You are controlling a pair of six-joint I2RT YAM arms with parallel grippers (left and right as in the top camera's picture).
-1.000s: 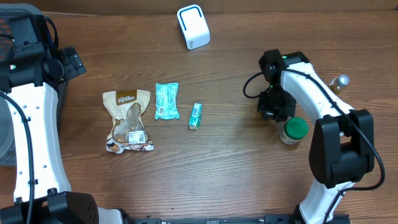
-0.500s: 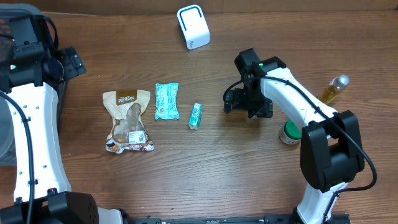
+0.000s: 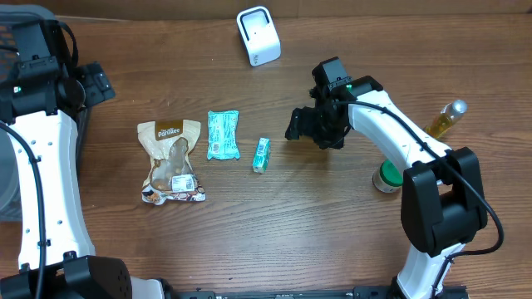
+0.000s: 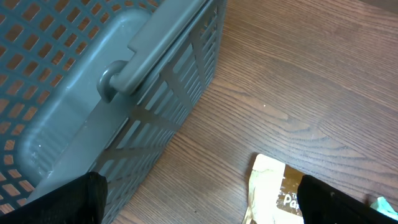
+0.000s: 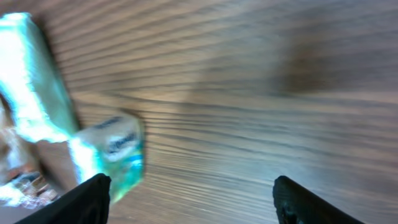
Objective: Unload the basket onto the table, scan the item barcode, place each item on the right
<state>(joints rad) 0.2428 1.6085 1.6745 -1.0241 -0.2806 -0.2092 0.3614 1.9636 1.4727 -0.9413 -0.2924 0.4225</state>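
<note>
Grey slotted basket point(image 4: 93, 93): far left, beside the left arm; contents not visible.

Left gripper point(image 4: 202, 198): fingers spread wide, holding nothing, hanging over the table next to the basket.

Brown snack pouch point(image 3: 170, 162): flat on the table, label up.

Teal packet point(image 3: 222, 134): flat, just right of the pouch, not touching it.

Small green box point(image 3: 262, 154): lying right of the packet, near but apart. Judged the likely item to scan, being nearest the working arm. Untouched.

White scanner point(image 3: 258, 35): at the far edge of the table, well apart from every item.

Right gripper point(image 3: 301, 126): fingers apart, nothing between them, over bare wood just right of the green box. Wrist view blurred.

Green-lidded jar point(image 3: 389, 176) and amber bottle point(image 3: 445, 119): far right, beside the right arm.

Step in hand, as judged: approach to the pick, no grasp yet.

Next move, as judged: shift left over the box, straddle its narrow sides, close, lift, then carry to the scanner with the barcode face toward it. Barcode position not readable here.
</note>
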